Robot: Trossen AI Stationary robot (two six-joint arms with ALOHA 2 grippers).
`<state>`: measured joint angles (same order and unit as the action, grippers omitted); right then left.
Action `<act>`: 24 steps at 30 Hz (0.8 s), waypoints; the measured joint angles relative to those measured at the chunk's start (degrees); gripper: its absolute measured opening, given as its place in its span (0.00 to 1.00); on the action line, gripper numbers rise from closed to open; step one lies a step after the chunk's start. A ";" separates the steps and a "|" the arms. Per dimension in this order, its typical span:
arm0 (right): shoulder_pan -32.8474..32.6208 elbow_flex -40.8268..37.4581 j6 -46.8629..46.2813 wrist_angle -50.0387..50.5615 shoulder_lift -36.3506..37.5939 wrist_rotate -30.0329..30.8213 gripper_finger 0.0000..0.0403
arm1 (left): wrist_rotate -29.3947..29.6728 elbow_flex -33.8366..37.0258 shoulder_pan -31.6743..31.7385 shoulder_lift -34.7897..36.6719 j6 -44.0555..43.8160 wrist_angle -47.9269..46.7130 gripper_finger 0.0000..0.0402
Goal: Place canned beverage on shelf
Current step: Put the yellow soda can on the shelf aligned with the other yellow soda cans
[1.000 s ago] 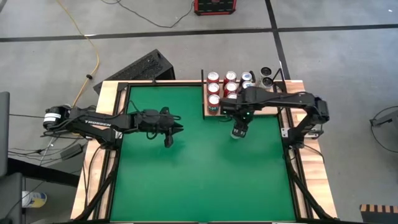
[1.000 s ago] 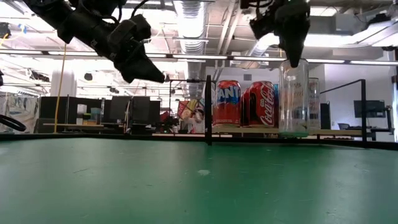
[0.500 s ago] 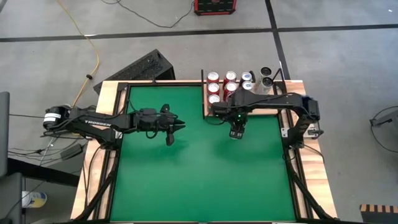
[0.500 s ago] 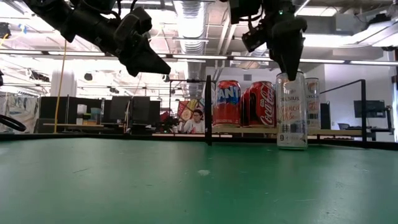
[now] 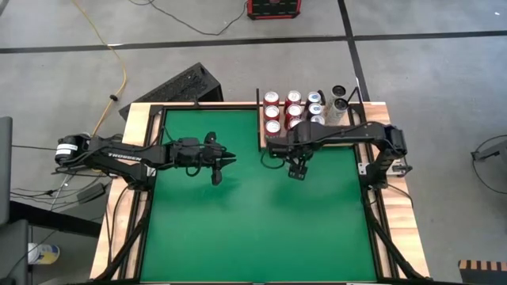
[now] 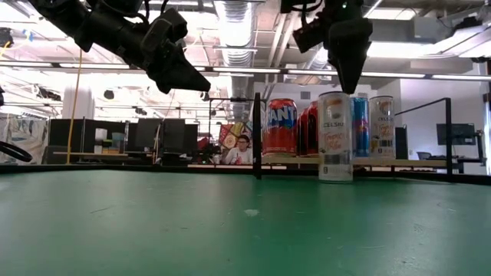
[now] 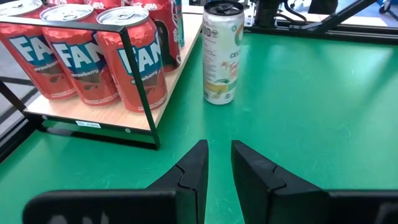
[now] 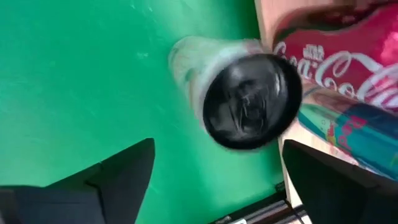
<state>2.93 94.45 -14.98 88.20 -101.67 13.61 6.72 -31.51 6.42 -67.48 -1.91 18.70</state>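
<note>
Release has just happened: the right end effector (image 6: 347,80) now hangs open above the slim pale Celsius can (image 6: 335,137), which a second ago it was carrying at its fingertips. The can stands upright on the green surface (image 5: 238,229), just beside the front edge of the shelf (image 7: 177,68) but not on it. In the left wrist view the can (image 7: 222,51) rests on the green next to the pale wood board, close to the red Fanta cans (image 7: 134,59) that already fill the shelf's near row behind a thin black post. In the right wrist view the can's dark top (image 8: 252,102) sits between the spread fingers, clear of both.

The left end effector (image 5: 219,164) hovers closed over the middle-left of the surface, well apart from the can.

Judged from this, the can has been set down upright on the table and let go, so the placement itself looks done.
</note>
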 joint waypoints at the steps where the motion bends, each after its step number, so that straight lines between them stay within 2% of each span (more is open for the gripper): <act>1: -0.08 0.16 0.04 -0.10 0.00 0.00 0.95 | 0.00 0.00 0.00 0.00 0.00 0.00 0.14; 6: -0.30 2.00 0.43 1.78 0.00 -0.27 0.98 | 0.00 0.00 0.02 0.00 0.00 0.02 0.14; 8: -0.30 2.50 0.39 1.71 0.55 -2.69 0.97 | 0.10 0.00 0.02 0.00 0.00 0.05 0.14; 12: -0.39 2.54 -0.98 1.90 3.83 -9.16 0.96 | 0.16 0.00 0.02 0.00 0.22 0.13 0.14; 16: -0.60 0.29 -5.09 1.67 10.12 -10.29 0.96 | 0.19 0.00 0.07 0.01 0.39 0.06 0.14; 19: -1.42 -3.76 -10.63 1.06 18.39 -6.24 0.96 | 0.17 -0.02 0.07 0.02 0.42 0.07 0.14; 21: -2.90 -8.44 -17.55 -1.27 25.16 -1.58 0.96 | 0.17 -0.01 0.07 0.02 0.42 -0.03 0.14; 24: -6.32 -17.89 -30.51 -10.50 35.10 6.24 0.96 | 0.17 -0.01 0.07 0.01 0.42 -0.03 0.14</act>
<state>-3.38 76.56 -45.49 77.70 -66.57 19.85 6.90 -31.51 6.48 -67.47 -1.50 18.67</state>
